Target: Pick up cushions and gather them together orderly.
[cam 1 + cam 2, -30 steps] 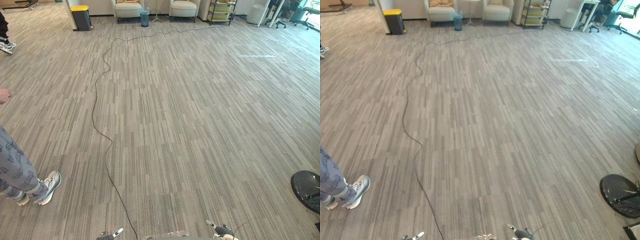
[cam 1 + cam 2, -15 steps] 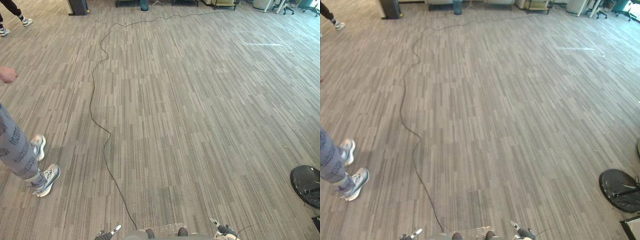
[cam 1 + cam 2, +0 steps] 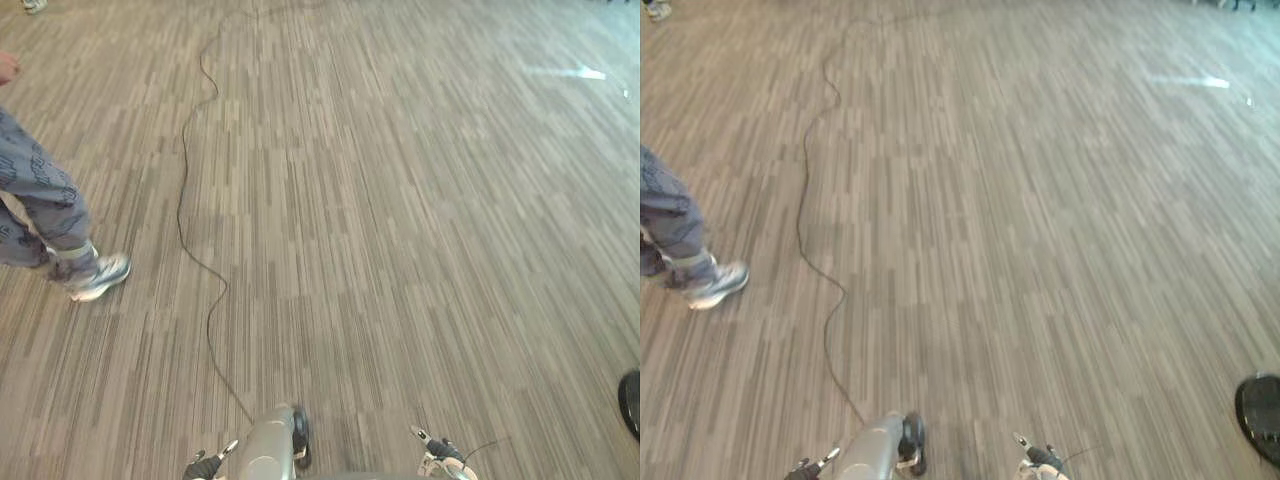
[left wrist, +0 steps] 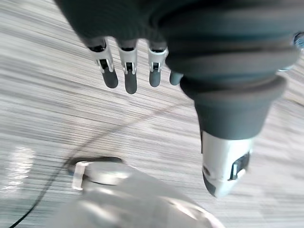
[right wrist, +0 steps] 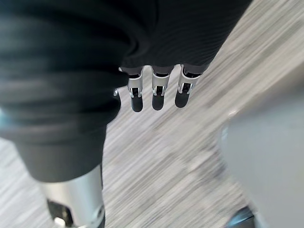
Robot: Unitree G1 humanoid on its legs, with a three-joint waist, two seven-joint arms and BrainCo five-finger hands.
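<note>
The left robot hand [image 4: 127, 71] and right robot hand [image 5: 158, 92] hang with fingers straight over striped grey carpet [image 3: 400, 200].

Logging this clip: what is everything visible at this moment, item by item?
carpet floor: one, grey with stripes, under the whole scene
round base: one, black, on the floor at the robot's right edge
person: one, grey patterned trousers, standing on the robot's left
shoe: one, pale, on that person's foot, flat on the carpet
far shoe: one, pale, far left corner
left hand: one, silver fingers with dark tips, straight, holding nothing, above the carpet
right hand: one, the same colours, fingers straight, holding nothing, above the carpet
</note>
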